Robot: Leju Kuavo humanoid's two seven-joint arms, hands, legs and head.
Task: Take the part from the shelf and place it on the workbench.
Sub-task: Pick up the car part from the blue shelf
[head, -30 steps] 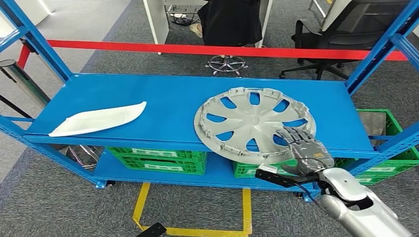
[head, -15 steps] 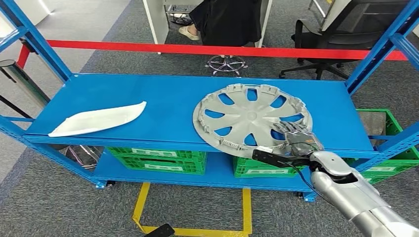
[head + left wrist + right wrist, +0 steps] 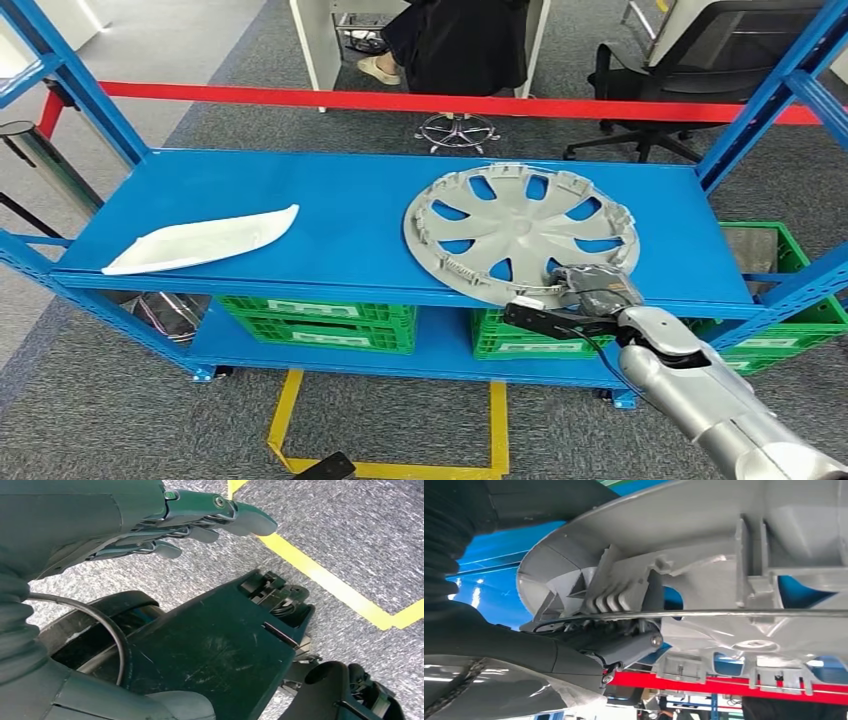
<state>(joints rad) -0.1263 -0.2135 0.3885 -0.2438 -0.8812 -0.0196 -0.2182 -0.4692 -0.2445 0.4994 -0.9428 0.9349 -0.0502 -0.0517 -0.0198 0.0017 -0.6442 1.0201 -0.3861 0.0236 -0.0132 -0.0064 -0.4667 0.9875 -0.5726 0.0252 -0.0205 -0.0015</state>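
Observation:
A grey wheel cover lies on the right half of the blue shelf, its near rim jutting past the shelf's front edge. My right hand grips that near rim: fingers lie on top and the thumb sits under the ribbed underside of the wheel cover. The left hand hangs over the carpet with its fingers stretched out and nothing in them.
A white curved panel lies on the shelf's left part. Green crates stand on the lower level. Blue uprights frame both ends, and a red bar runs behind. Beyond are a seated person and an office chair.
My right hand has slid from the top of the wheel cover's spokes down to its near rim and closed on it. The cover has shifted slightly right and back.

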